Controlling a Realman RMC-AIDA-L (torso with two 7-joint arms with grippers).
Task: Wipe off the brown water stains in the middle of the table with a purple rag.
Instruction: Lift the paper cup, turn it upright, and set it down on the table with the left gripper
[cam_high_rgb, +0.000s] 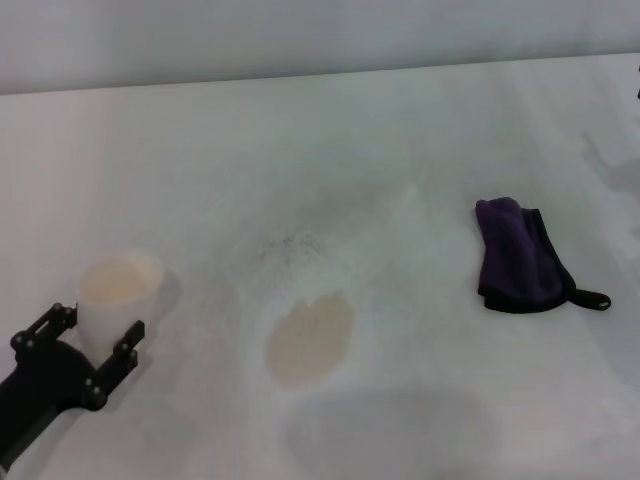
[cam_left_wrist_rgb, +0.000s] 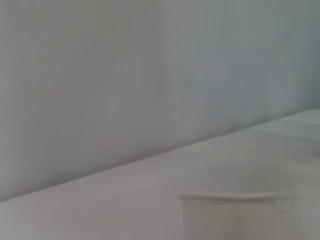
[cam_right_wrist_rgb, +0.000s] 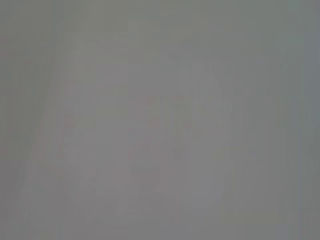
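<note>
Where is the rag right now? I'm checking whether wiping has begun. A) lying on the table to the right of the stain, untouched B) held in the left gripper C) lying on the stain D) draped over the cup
A: in the head view the rag lies bunched on the table, well right of the stain, no gripper on it; the left gripper is closed on the cup.

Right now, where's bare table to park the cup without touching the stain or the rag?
Free: the wide strip between the brown water stains and the purple rag, and the whole far half of the table toward the wall. Crowded: the near left corner, where the left tool sits around the cup. The right tool is out of view.
</note>
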